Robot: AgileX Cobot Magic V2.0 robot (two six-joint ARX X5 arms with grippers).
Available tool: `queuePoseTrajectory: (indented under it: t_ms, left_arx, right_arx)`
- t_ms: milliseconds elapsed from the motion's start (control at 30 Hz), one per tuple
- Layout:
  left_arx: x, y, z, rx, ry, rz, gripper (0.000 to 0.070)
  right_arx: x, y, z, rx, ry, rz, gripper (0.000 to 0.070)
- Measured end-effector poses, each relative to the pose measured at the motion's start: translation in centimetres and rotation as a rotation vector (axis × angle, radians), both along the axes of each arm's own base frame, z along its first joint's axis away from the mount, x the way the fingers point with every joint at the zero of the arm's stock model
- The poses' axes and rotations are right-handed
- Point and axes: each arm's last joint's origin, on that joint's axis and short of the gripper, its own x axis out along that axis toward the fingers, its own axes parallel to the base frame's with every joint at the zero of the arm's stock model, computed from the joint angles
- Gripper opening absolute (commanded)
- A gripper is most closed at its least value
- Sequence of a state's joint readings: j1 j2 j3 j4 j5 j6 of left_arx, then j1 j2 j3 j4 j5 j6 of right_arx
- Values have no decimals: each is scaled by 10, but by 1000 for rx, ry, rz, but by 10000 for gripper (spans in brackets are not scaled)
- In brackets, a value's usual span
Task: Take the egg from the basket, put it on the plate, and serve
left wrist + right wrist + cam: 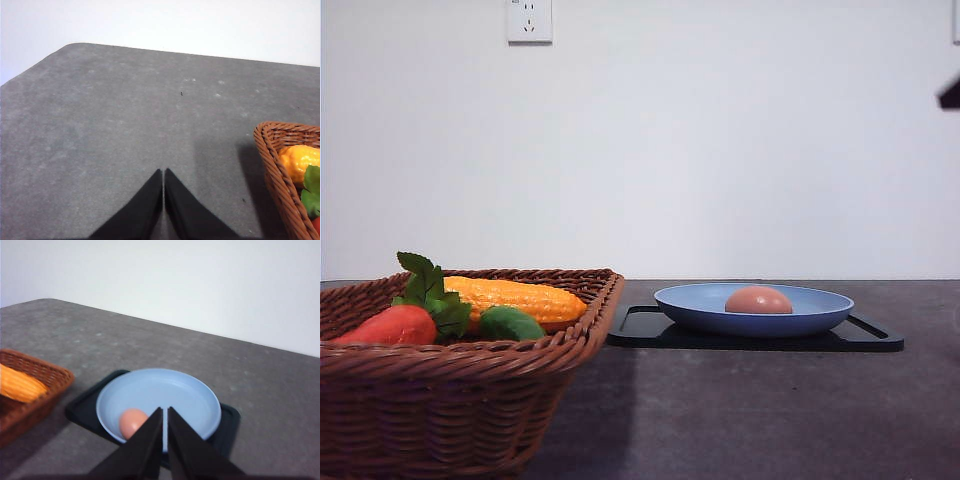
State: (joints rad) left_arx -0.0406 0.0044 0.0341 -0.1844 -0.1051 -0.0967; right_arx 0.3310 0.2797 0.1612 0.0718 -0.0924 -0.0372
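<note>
I see the grey counter (770, 410) carrying everything, and the basket (450, 390) sits on my left side so the produce stays grouped: a corn cob (515, 298), a red carrot-like vegetable (388, 326) with green leaves (432, 292), and a green piece (510, 324). The black tray (865, 335) lies to the right, just beside the basket, and bears the plate (690, 300), which I judge makes one thing to carry when serving. The egg (758, 300) already rests in the plate, off centre, so the transfer looks done. My right hand (164, 412) hovers short of the plate, fingers together and empty; my left hand (163, 172) is likewise pressed together over bare counter beside the basket. Nothing blocks the tray
</note>
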Motion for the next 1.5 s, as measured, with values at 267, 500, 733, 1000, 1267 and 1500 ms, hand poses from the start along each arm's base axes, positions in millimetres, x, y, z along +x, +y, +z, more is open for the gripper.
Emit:
queuePoseTrajectory:
  t_ms: [267, 500, 733, 1000, 1267, 1500]
  left_arx:
    - [0, 0, 0, 0, 0, 0, 0]
    - [0, 0, 0, 0, 0, 0, 0]
    - [0, 0, 0, 0, 0, 0, 0]
    - [0, 0, 0, 0, 0, 0, 0]
    - [0, 0, 0, 0, 0, 0, 0]
    - [0, 0, 0, 0, 0, 0, 0]
  right_arx:
    - [-8, -14, -33, 15, -51, -89, 0]
    - [-11, -19, -43, -9, 39, -136, 0]
    - [-11, -24, -50, -18, 107, -185, 0]
    - [-11, -27, -50, -14, 107, -217, 0]
    - [-11, -27, -50, -14, 107, -217, 0]
    - [-11, -27, -50, -14, 107, -217, 0]
